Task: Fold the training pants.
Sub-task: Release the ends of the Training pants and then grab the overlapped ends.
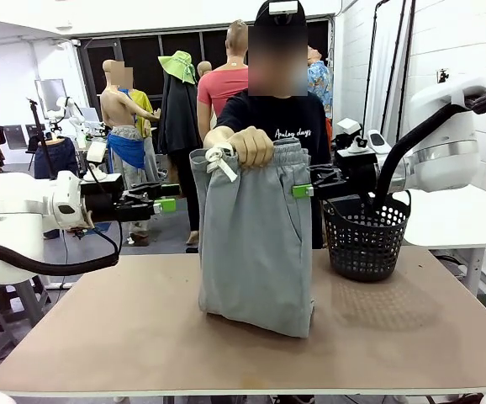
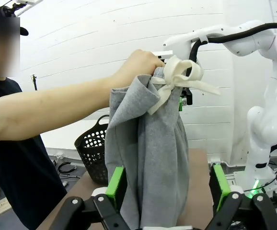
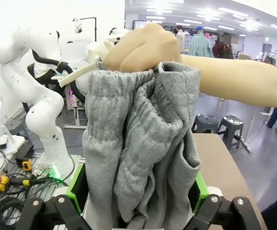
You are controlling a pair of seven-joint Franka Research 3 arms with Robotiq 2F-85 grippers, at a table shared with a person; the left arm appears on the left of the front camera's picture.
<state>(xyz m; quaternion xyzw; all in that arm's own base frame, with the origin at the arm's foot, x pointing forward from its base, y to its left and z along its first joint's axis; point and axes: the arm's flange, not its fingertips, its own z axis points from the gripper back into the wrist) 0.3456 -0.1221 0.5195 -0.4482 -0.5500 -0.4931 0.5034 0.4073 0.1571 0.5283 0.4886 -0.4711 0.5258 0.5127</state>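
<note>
The person's hand [image 1: 251, 145] clutched the training pants [image 1: 256, 252] by the bunched waistband, so they hung upright with the lower end resting on the worktop [image 1: 100, 337]. Both arms reached in level from the sides. The left gripper [image 1: 166, 204] was just short of the cloth and the right gripper [image 1: 303, 191] at its edge, fingers spread, grasping nothing.

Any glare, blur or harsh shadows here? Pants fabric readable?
Front view: even light, training pants sharp, the basket casts a soft shadow on the table. Left wrist view: bright wall, the person's forearm stretched by the wide angle. Right wrist view: ceiling lights blown out, knit crisp.
</note>
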